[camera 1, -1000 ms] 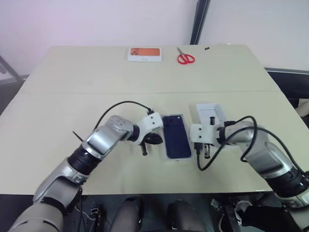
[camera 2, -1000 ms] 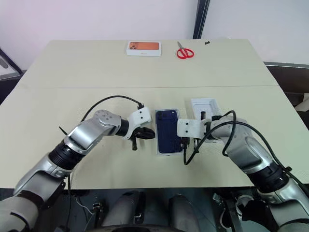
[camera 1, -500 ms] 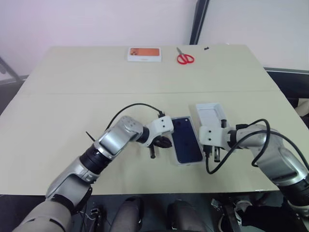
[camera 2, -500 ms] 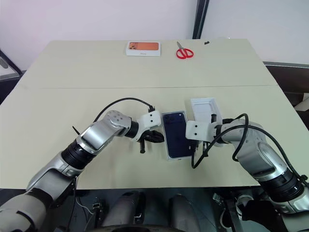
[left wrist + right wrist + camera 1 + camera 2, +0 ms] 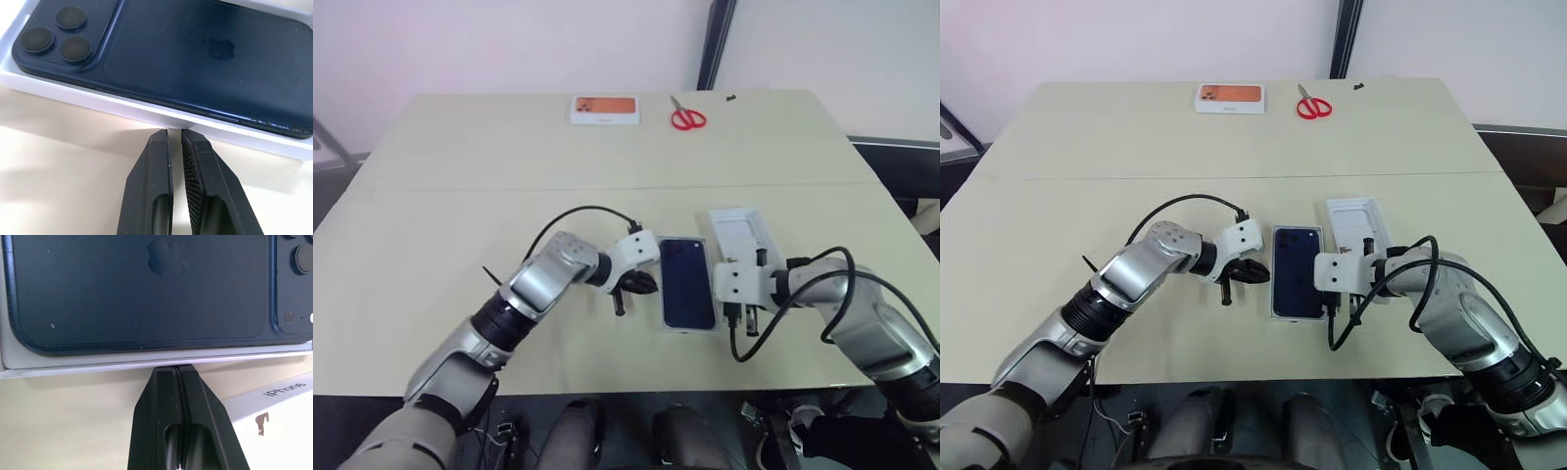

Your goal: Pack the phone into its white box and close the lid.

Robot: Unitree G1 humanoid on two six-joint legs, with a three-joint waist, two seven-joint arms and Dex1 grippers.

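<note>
Inside, the matte navy phone (image 5: 195, 63) fills the thin-rimmed white box (image 5: 73, 95).

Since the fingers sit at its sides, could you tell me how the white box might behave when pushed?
The white box probably slides easily: shallow, on a smooth table. The phone inside likely weighs it down. A push on one side may turn it.

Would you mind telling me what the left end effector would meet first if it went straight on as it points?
Most likely the side wall of the white box, just ahead of the left end effector.
</note>
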